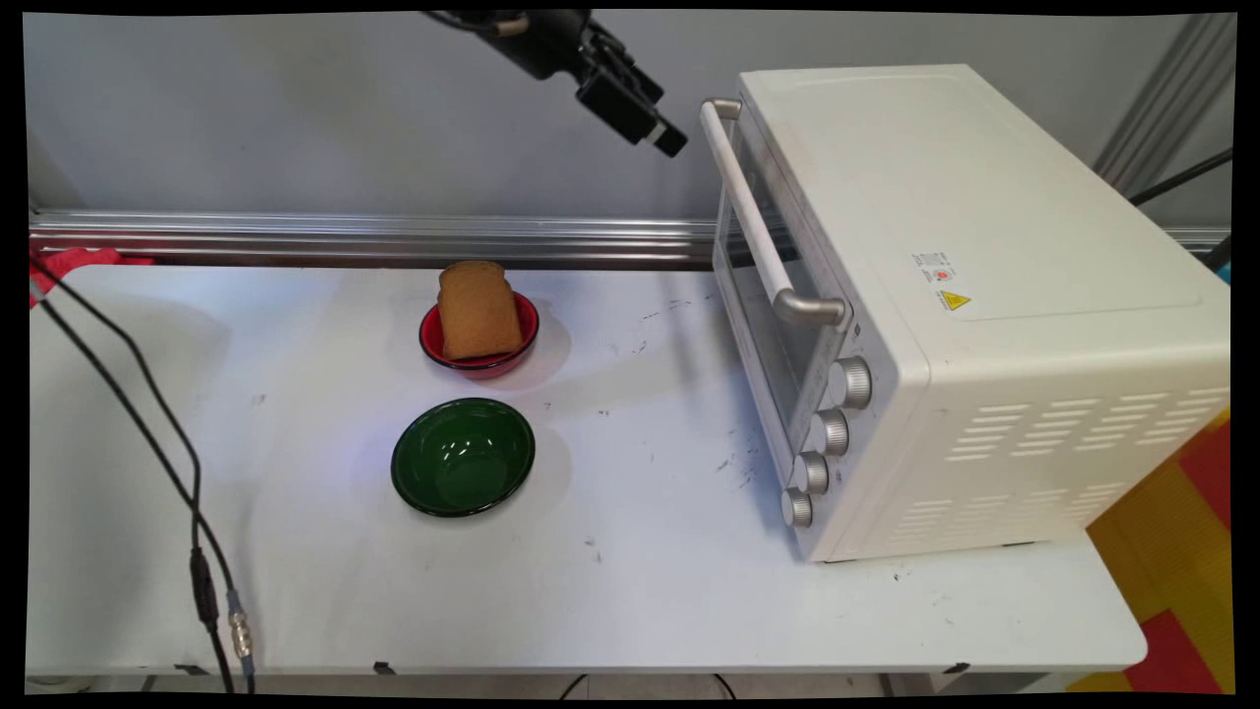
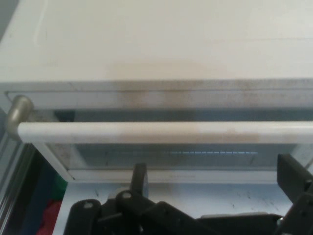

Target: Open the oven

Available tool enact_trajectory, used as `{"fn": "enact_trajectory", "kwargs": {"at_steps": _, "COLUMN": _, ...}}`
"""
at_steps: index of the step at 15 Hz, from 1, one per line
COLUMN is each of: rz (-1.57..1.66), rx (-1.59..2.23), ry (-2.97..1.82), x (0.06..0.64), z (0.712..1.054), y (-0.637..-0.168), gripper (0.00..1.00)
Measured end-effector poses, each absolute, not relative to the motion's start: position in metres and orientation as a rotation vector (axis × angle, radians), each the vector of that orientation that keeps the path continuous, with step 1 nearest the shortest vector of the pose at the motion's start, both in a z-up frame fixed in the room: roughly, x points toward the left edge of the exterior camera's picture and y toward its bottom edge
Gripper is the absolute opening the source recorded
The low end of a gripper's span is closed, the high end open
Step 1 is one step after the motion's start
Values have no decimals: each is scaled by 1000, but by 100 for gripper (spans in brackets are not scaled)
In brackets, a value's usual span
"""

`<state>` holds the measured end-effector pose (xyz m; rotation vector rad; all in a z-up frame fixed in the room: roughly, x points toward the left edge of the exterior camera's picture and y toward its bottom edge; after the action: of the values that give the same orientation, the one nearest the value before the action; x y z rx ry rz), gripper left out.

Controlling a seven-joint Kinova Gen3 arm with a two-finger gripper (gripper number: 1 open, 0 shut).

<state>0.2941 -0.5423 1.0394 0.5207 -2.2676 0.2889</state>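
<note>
Hovering tool near oven handle, white table.

Arm raised high, entering at the top edge of the main view. Black two-finger gripper angled downward to the right, holding nothing. Fingers stand apart, jaws open.

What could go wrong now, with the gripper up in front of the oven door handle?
The gripper hangs near the far end of the oven's handle, not its middle; a pull there might twist the door or slip off. The bread slice leans tilted in the red bowl, so a bump might topple it. The black cables trail across the table and could snag.
</note>
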Motion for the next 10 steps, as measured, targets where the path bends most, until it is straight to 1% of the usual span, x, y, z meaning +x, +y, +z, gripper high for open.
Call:
{"fn": "enact_trajectory", "kwargs": {"at_steps": 3, "rz": 274, "rx": 529, "ry": -2287, "x": 282, "z": 1047, "y": -554, "gripper": 100}}
{"fn": "enact_trajectory", "kwargs": {"at_steps": 10, "rz": 224, "rx": 540, "ry": -2333, "x": 271, "z": 1053, "y": -567, "gripper": 100}}
